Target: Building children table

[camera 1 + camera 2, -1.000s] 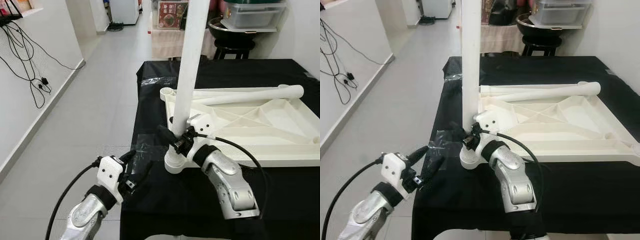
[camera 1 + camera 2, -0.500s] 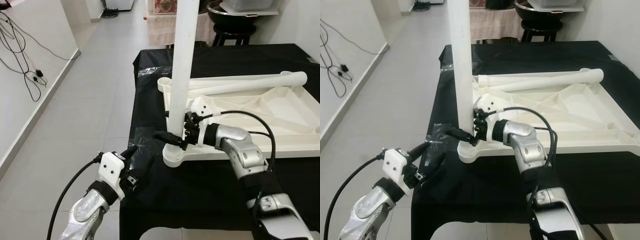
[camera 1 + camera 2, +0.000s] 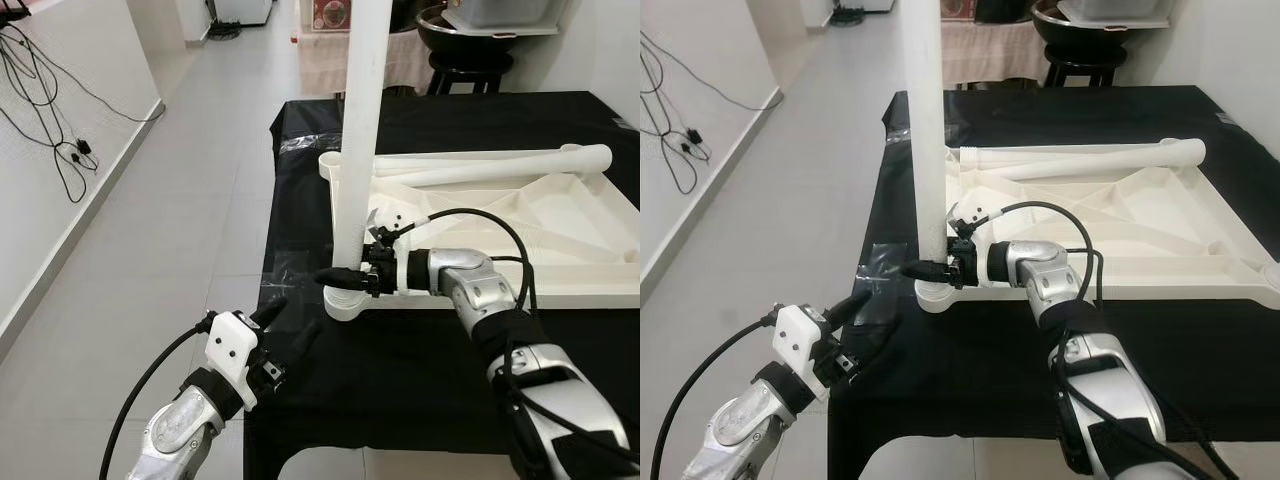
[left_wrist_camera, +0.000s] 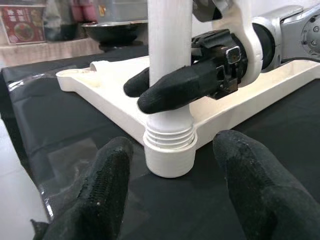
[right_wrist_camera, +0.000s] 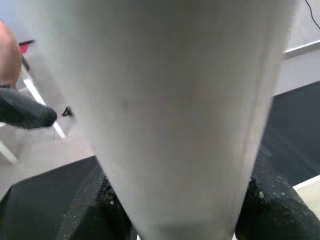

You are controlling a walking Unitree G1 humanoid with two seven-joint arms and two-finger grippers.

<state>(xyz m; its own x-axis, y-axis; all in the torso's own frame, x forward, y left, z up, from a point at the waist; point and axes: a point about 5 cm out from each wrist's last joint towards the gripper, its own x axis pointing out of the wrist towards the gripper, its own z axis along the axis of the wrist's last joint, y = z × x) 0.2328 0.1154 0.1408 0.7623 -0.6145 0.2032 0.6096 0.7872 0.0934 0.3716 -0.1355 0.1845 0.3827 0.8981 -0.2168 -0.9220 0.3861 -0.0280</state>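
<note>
An upturned white plastic table top point(image 3: 520, 240) lies on a black-covered table point(image 3: 400, 380). A white table leg point(image 3: 355, 150) stands upright in the threaded socket point(image 4: 169, 152) at the top's near left corner. My right gripper point(image 3: 345, 272) is shut on this leg just above the socket, one finger point(image 4: 170, 90) in front and one behind. In the right wrist view the leg point(image 5: 165, 115) runs between the dark fingers point(image 5: 272, 205). My left gripper point(image 3: 288, 322) hangs open at the table's near left edge, its fingers point(image 4: 105, 185) pointing at the socket without touching it.
Two loose white legs point(image 3: 490, 165) lie along the far side of the table top. Clear tape point(image 3: 880, 262) patches the black cloth near the corner. A black stool with a pot point(image 3: 465, 40) stands behind the table. Cables point(image 3: 50, 120) hang on the left wall beside open floor.
My right forearm has swung from the near side round to the right, its gripper turning about the leg's base while still holding it. The left gripper has sunk slightly. The camera has shifted.
</note>
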